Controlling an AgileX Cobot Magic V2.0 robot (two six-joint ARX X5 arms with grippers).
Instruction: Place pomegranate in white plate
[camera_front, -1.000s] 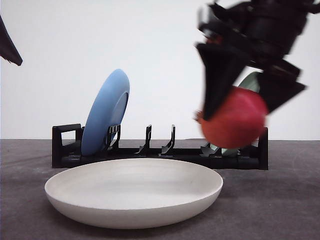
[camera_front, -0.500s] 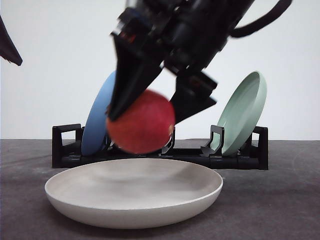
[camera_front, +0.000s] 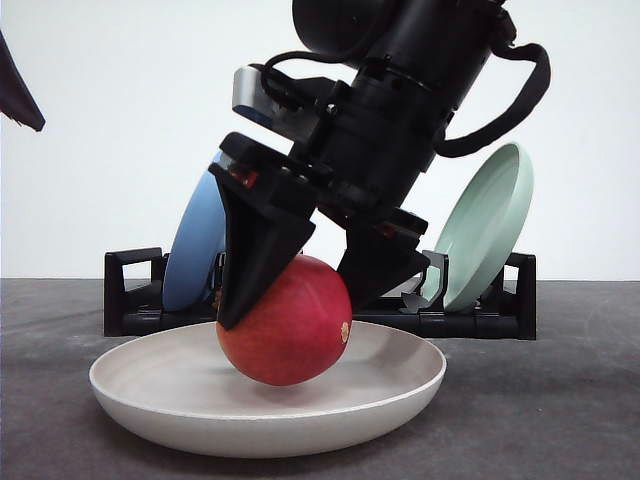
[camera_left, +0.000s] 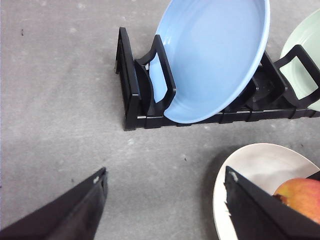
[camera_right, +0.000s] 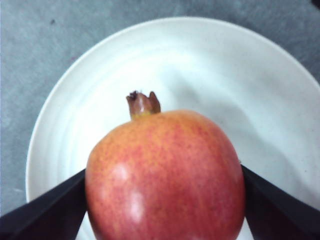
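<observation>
One end effector, the right one (camera_front: 290, 300), was clenched around the pomegranate (camera_front: 285, 322), which sat low in the white plate (camera_front: 400, 385), so the putting-down step looked nearly done and letting go should come next.

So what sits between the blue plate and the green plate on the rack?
In the front view, the right tool gripping the pomegranate fills that gap between blue plate and green plate.
</observation>
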